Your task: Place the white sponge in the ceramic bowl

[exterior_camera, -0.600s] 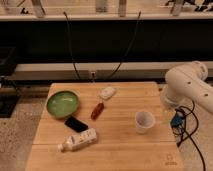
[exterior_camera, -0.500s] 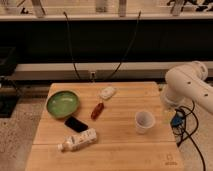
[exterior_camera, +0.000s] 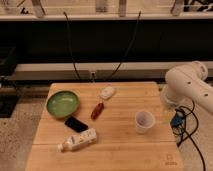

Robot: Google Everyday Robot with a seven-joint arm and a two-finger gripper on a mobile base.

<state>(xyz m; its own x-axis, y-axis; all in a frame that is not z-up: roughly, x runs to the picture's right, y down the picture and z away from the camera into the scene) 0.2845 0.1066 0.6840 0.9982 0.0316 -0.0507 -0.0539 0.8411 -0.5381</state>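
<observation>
Claw hidden behind arm [exterior_camera: 190, 86] beside wooden table [exterior_camera: 120, 147].

no text legible on any item

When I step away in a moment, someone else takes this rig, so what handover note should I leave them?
Gripper: out of view, far from the sponge.
White sponge: on the table near the back middle, untouched.
Ceramic bowl: green, back left, apart from the sponge, with nothing visible in it.
Done: nothing yet.
Left: reach across, grasp the sponge, carry it left and release it in the bowl.
</observation>
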